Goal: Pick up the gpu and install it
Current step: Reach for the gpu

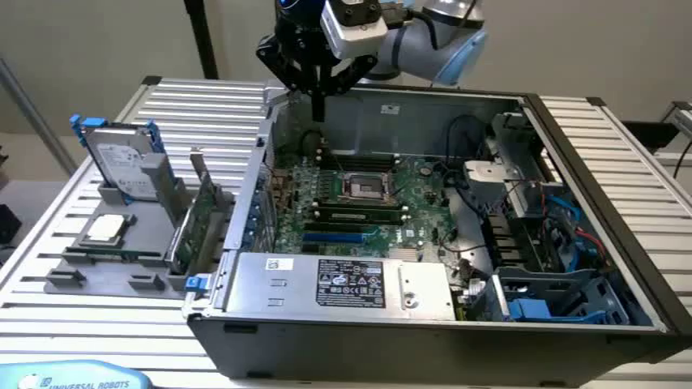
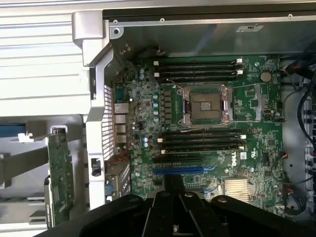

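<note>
While the empty pincer (image 1: 319, 112) hangs clenched, the gpu (image 1: 199, 220) stands edgewise, lengthwise beside the case (image 1: 433, 344).

There was one open computer case (image 1: 433, 121), and in it one motherboard (image 2: 197, 148) with one processor socket (image 2: 206, 106), one blue expansion slot (image 2: 185, 171) and one silver heatsink (image 2: 236, 190), plus one power supply (image 1: 340, 284). One grey holder (image 1: 97, 263) carried one gpu (image 2: 60, 177), one hard drive (image 1: 121, 158) and one square chip (image 1: 106, 228). There was one arm (image 1: 433, 40) with one gripper (image 1: 319, 113).

gripper (image 1: 319, 107) above case (image 1: 433, 347), gpu (image 1: 198, 227) in holder (image 1: 103, 271)
</note>
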You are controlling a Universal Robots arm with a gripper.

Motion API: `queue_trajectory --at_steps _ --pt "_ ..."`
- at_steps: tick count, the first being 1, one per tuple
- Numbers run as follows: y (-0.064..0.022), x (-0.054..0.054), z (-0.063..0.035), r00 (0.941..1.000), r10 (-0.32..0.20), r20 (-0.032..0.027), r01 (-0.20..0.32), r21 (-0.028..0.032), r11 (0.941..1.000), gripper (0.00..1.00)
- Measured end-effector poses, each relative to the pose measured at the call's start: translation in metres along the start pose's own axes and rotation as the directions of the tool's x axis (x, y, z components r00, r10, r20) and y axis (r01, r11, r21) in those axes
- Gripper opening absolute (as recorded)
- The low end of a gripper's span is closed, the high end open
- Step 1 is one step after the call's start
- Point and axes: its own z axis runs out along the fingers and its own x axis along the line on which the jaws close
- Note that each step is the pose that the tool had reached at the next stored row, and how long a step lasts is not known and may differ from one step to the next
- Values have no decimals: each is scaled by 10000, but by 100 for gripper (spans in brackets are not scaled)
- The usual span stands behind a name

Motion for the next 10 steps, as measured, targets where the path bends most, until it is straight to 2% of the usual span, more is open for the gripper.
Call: queue_trajectory --at_steps 8,10 --pt "2 1 0 10000 0 -1 0 1 10000 11" --pt "-2 48 -2 10000 2 0 -2 1 10000 11"
